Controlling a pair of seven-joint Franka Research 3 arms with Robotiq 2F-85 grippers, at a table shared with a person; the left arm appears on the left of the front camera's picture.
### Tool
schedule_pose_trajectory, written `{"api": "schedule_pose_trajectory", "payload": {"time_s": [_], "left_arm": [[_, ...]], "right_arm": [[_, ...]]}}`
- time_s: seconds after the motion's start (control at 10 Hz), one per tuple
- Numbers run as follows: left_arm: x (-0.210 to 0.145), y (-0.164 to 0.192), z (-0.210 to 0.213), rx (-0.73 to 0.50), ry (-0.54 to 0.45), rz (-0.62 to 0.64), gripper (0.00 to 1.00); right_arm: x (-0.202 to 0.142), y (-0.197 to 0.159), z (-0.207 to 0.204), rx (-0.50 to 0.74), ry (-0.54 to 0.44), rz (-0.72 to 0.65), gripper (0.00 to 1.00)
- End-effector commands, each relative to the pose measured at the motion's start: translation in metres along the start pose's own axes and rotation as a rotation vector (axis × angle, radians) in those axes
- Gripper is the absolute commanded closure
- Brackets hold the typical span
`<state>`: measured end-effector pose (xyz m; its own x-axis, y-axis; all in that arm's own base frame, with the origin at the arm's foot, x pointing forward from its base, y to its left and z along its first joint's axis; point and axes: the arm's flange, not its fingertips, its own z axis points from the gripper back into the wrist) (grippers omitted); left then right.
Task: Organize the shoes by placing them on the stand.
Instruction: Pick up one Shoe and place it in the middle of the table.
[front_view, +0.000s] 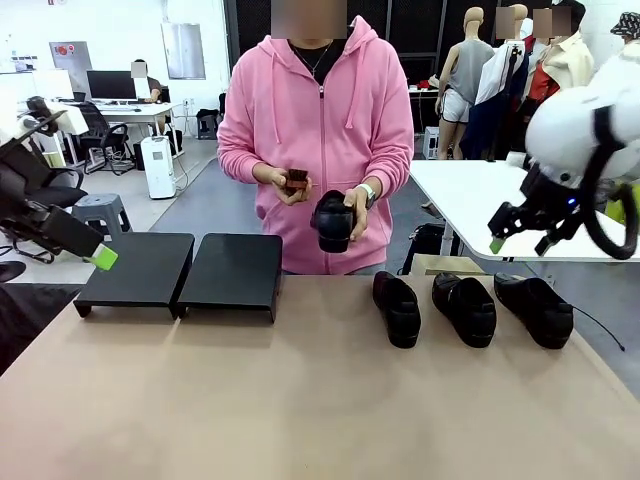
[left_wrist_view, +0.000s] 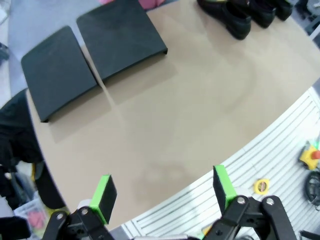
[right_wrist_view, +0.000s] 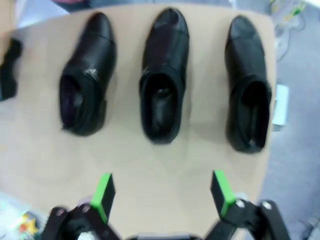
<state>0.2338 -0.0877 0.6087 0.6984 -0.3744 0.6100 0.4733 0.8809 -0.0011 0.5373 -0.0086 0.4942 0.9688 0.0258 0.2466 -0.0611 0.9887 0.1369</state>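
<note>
Three black glossy shoes (front_view: 465, 308) stand in a row on the right of the tan table, toes away from me; in the right wrist view the same shoes (right_wrist_view: 164, 75) lie below the camera. A person in a pink hoodie holds a fourth shoe (front_view: 332, 222) at the far edge. The stand (front_view: 232, 274), two low black sloped platforms side by side, sits at the far left with nothing on it, and shows as the stand (left_wrist_view: 120, 42) in the left wrist view. My left gripper (left_wrist_view: 162, 195) hangs open high over the near left edge. My right gripper (right_wrist_view: 162, 192) is open above the shoes, holding nothing.
The person's other hand holds a small brown object (front_view: 297, 181). A white table (front_view: 470, 200) stands behind on the right. The tan tabletop (front_view: 300, 400) stretches bare toward me. A yellow box with a red button (left_wrist_view: 311, 154) lies beyond the near edge.
</note>
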Motion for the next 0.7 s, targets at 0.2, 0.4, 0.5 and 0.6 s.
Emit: {"api": "schedule_pose_trajectory", "payload": {"time_s": [0.2,0.4,0.5,0.6], "left_arm": [[-0.001,0.001,0.0,-0.011,-0.005,-0.008,0.0],[-0.001,0.001,0.0,-0.011,-0.005,-0.008,0.0],[-0.001,0.001,0.0,-0.011,-0.005,-0.008,0.0],[-0.001,0.001,0.0,-0.011,-0.005,-0.008,0.0]], "right_arm": [[0.082,-0.032,-0.081,0.092,0.175,-0.069,0.0],[0.091,-0.039,-0.11,0.125,0.201,-0.094,0.0],[0.093,-0.04,-0.117,0.127,0.221,-0.105,0.0],[0.093,-0.043,-0.127,0.081,0.254,-0.149,0.0]]}}
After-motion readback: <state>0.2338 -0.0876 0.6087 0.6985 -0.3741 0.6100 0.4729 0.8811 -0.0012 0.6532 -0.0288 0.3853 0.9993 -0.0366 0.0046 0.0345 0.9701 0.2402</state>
